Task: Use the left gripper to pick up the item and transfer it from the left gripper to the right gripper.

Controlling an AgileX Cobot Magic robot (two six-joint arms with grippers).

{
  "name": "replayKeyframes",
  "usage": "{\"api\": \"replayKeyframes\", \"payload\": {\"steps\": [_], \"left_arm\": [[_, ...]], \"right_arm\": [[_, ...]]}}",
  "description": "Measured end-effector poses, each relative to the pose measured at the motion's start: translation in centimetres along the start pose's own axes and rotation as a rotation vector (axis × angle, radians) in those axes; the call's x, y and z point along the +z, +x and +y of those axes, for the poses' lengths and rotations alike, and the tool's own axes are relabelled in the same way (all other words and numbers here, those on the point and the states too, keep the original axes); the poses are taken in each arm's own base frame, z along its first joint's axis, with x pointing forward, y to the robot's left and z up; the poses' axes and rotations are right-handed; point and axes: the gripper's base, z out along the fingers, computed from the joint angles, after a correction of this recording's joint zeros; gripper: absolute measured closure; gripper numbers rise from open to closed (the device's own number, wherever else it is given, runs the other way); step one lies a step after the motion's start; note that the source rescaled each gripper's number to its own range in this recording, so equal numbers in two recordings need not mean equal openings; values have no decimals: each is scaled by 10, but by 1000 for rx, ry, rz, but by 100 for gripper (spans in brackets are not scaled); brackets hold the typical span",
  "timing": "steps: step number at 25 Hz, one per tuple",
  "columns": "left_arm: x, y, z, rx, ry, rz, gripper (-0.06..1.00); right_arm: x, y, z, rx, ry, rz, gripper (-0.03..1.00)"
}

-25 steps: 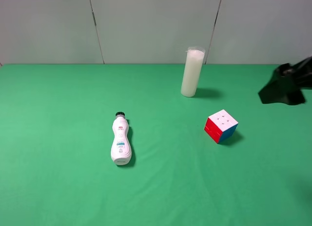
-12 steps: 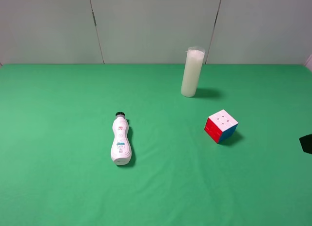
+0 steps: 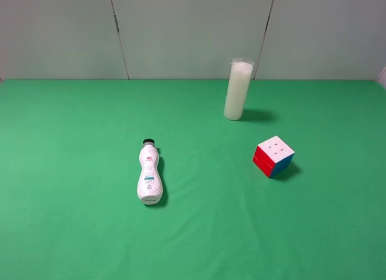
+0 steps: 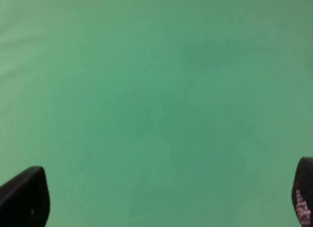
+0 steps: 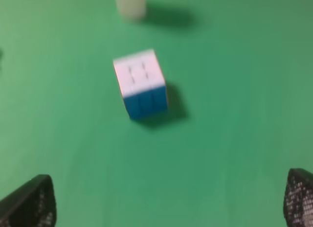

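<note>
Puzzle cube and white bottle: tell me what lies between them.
Nothing: only bare green cloth separates the puzzle cube from the white bottle, seen in the exterior high view.

Green desk (image 3: 72,232) with three things on it.
A white bottle (image 3: 149,174) lay on its side, a tall white cylinder (image 3: 237,90) stood upright farther back, and a puzzle cube (image 3: 273,156) sat near the cylinder.

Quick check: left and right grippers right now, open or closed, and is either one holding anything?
Left gripper: open, holding nothing, only green table below it.
Right gripper: open, holding nothing; the puzzle cube sits on the table ahead of it.
</note>
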Motion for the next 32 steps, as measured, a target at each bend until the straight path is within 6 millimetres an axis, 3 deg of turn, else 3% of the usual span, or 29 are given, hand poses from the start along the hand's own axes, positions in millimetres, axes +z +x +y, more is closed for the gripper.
{"api": "replayKeyframes", "payload": {"steps": [4, 19, 32], "left_arm": [[0, 0, 0, 0, 0, 0, -5], [0, 0, 0, 0, 0, 0, -5], [0, 0, 0, 0, 0, 0, -5]], "right_arm": [[-12, 6, -1, 4, -7, -91, -3], [-12, 7, -1, 11, 6, -94, -3], [-13, 8, 1, 211, 376, -113, -3]]}}
